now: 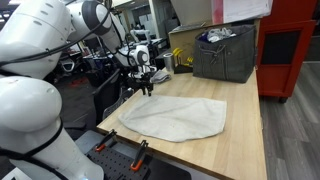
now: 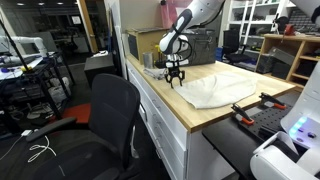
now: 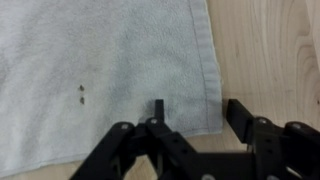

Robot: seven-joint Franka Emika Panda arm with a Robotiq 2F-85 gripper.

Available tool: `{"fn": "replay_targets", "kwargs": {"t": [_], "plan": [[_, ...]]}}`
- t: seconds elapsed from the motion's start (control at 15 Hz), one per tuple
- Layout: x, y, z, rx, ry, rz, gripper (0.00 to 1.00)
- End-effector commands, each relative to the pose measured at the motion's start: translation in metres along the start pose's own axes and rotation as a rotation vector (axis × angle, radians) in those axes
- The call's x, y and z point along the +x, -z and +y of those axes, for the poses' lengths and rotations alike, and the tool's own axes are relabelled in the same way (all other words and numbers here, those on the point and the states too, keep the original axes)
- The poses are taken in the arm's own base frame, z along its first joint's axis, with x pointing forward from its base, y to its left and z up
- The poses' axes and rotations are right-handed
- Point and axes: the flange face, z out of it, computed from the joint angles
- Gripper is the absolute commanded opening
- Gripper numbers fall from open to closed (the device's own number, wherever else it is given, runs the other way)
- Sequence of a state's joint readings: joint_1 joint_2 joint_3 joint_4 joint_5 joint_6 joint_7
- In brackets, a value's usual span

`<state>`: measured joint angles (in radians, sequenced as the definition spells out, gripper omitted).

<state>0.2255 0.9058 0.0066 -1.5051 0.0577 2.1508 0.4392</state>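
I log the towel [image 3: 100,70] as cloth: pale grey terry, matt, with a looped nap and a flatter woven hem along its edge. Under the towel, the table [image 3: 270,50] reads as light wood, smooth, with faint grain and a low sheen. At the towel's hem, the gripper [image 3: 197,108] looks black and matt; hard plastic or coated metal, I cannot tell which. Beyond the towel, the bin [image 1: 225,55] looks like soft grey fabric. Beside the towel, the arm shell [image 1: 30,110] is white, smooth, glossy plastic.
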Motion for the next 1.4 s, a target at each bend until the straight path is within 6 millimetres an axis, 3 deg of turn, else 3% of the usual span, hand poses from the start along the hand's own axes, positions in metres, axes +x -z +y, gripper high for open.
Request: {"fn": "replay_targets", "kwargs": {"t": [0.0,0.33,0.73,1.33], "plan": [[0.006,0.004,0.007,-0.053,-0.045,0.012,0.36],[-0.003,0.008,-0.001,-0.083,-0.057,0.029,0.01],[-0.015,0.021,0.001,-0.122,-0.019,0.046,0.01],[-0.025,0.056,0.058,-0.303,0.03,0.05,0.01]]}}
